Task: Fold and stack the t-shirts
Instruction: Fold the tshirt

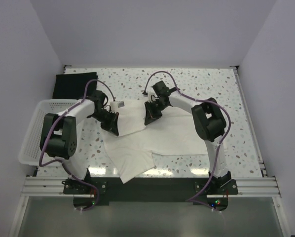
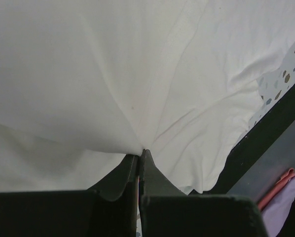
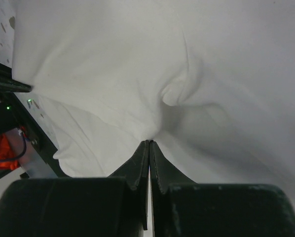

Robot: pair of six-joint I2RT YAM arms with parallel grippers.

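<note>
The cream t-shirt [image 1: 162, 136] lies spread across the middle of the speckled table, with one corner hanging over the near edge. My left gripper [image 1: 112, 127] is at its far left part, and in the left wrist view the gripper [image 2: 140, 152] is shut on a pinch of cream t-shirt [image 2: 137, 74]. My right gripper [image 1: 150, 116] is over the middle of the shirt. Its wrist view shows the gripper [image 3: 149, 143] shut on a puckered fold of cream t-shirt [image 3: 108, 74]. The black t-shirt [image 1: 74, 84] lies folded at the back left corner.
A white lattice basket [image 1: 31, 133] stands at the left edge of the table, beside the left arm. White walls close in the back and both sides. A dark rail [image 1: 152, 183] runs along the near edge between the arm bases.
</note>
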